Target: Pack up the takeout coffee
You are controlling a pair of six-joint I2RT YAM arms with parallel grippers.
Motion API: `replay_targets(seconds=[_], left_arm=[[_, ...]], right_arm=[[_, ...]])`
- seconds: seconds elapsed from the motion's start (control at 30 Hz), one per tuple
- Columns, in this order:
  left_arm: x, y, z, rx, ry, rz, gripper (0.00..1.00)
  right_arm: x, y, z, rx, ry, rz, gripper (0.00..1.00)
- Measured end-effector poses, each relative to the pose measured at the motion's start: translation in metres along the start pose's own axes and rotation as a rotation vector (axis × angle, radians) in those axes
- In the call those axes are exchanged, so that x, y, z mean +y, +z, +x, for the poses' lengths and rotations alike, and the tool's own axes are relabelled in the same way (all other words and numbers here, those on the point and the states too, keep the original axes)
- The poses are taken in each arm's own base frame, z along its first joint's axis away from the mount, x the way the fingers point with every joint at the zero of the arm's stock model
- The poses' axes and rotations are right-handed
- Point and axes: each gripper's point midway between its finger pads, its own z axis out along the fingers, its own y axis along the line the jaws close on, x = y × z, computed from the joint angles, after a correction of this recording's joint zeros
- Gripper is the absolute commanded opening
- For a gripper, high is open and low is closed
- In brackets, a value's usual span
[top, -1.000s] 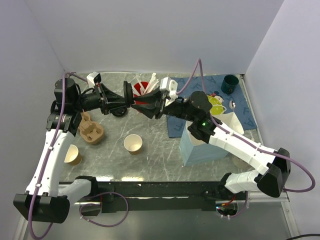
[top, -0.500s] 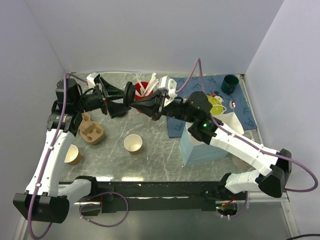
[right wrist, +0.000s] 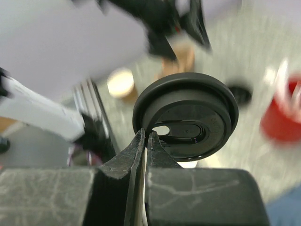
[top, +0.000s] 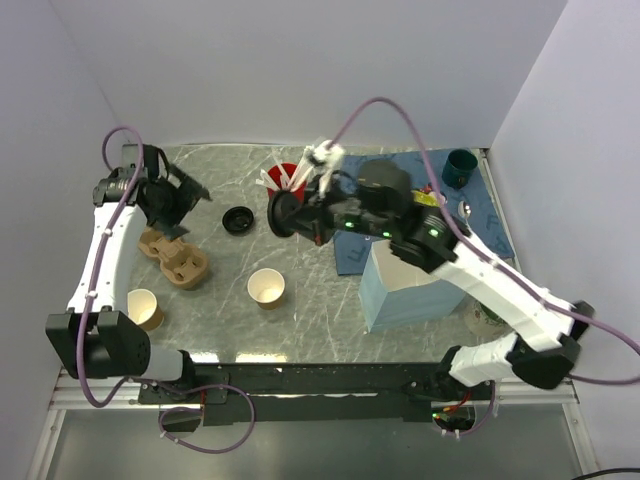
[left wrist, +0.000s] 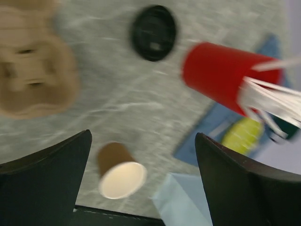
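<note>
Both sets of jaws had just traded roles: the left jaws stood spread and withdrawn, leaving the black lid (right wrist: 188,120) pinched by its rim in the right jaws, aloft near the red cup (left wrist: 221,75); the handover seemed done.

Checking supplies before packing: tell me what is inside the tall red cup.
White utensils stick out of the red cup. Its wall hides their lower ends; blur hides what kinds they are.
</note>
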Motion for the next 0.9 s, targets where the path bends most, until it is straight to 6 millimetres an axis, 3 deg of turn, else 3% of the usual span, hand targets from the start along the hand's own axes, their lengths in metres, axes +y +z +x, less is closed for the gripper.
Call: replay_targets(seconds=[0.2,0.3,0.4,0.63,0.77,0.9], left_arm=[[0.078,0.005,-0.003,-0.067,0.005,-0.258,0.97],[0.094,0.000,-0.010,-0.106,0.008,-0.310,0.97],[0.097,-0.009,-0.019,-0.173,0.022,-0.316,0.97],[0.107,-0.018,-0.029,-0.259,0.063,-0.335,0.97],[0.123,-0.012,-0.029,-0.250,0.067,-0.373,0.97],[0.127,-0.012,-0.033,-0.258,0.081,-0.379,0.97]], right_arm=[[-0.023,0.033,0.106,0.419,0.157,0.114,0.00],[-0.033,0.049,0.155,0.614,0.211,0.176,0.00],[-0.037,0.064,0.186,0.749,0.237,0.217,0.00],[-0.026,0.093,0.206,0.862,0.239,0.238,0.00],[-0.016,0.095,0.213,0.894,0.242,0.243,0.00],[-0.013,0.096,0.220,0.922,0.253,0.258,0.00]])
